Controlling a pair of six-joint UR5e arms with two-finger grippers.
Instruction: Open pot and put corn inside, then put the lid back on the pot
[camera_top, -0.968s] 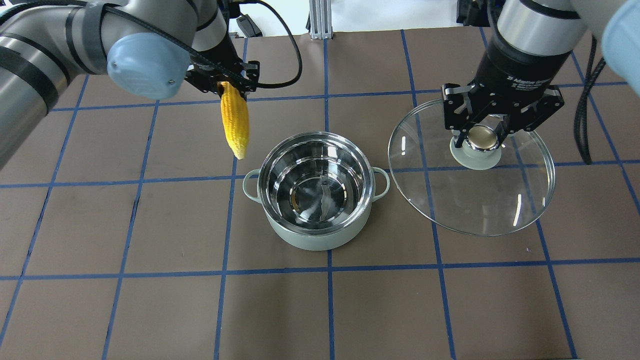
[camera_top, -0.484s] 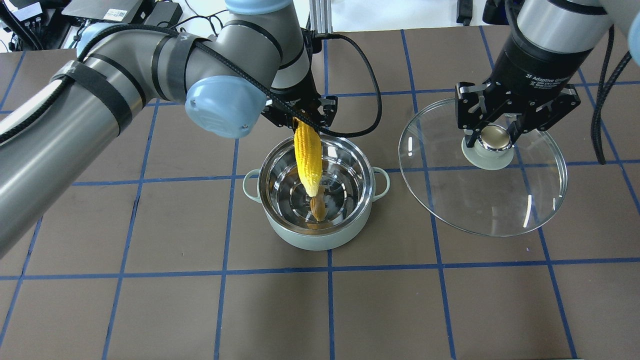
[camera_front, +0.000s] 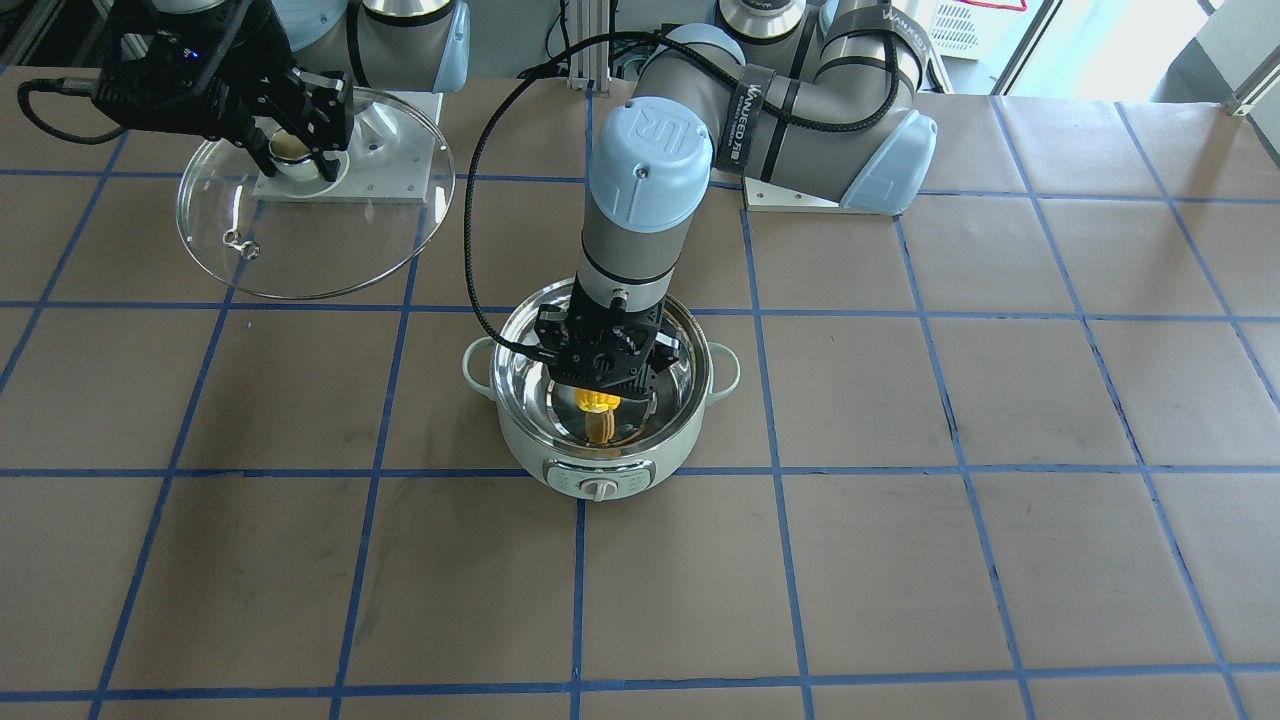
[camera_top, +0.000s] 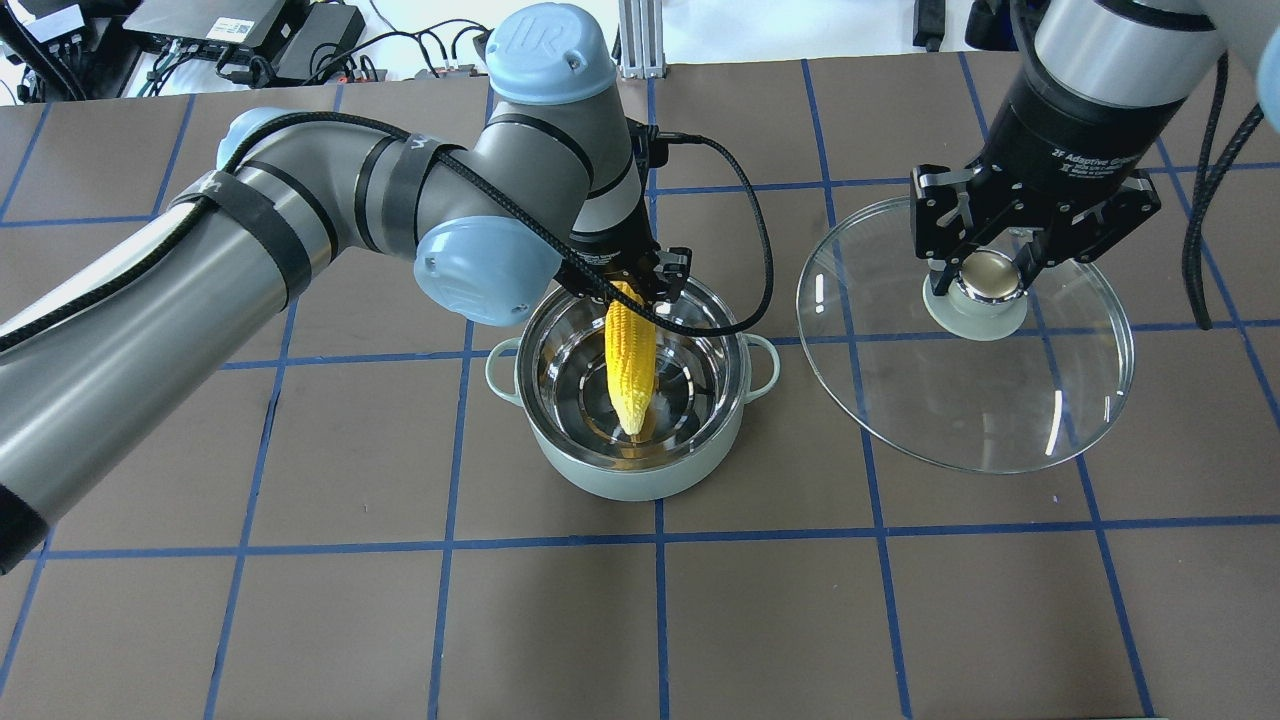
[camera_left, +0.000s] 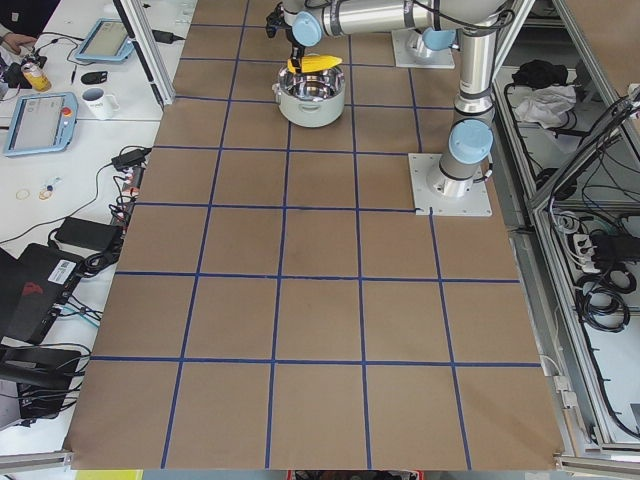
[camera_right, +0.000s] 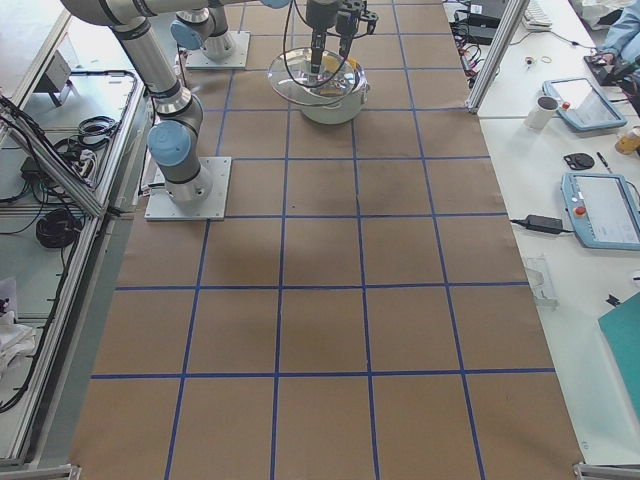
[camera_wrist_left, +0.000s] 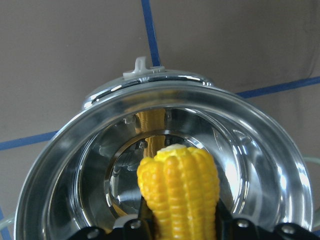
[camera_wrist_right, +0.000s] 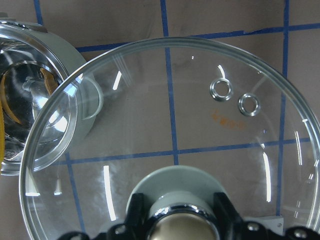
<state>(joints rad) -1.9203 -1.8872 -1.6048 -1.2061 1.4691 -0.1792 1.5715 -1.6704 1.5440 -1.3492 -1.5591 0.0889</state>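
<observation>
Corn (camera_wrist_left: 179, 195) level over pot (camera_wrist_left: 150, 82), reflection on steel wall.

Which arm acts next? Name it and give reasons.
Left. The left gripper holds the corn about level over the open pot, so it likely need only let go. The right gripper holds the lid by its knob, beside the pot.

Seen from across the table, the left gripper (camera_front: 606, 389) covers nearly all of the corn (camera_front: 596, 402); only a yellow stub shows beneath it. The left wrist camera loses the corn's far end below the frame's bottom edge. The right wrist view cuts the lid (camera_wrist_right: 170, 125) and its knob (camera_wrist_right: 182, 231) at the bottom, the pot (camera_wrist_right: 61, 51) at upper left. From both table ends, pot, corn and lid are too small to make out in detail.
</observation>
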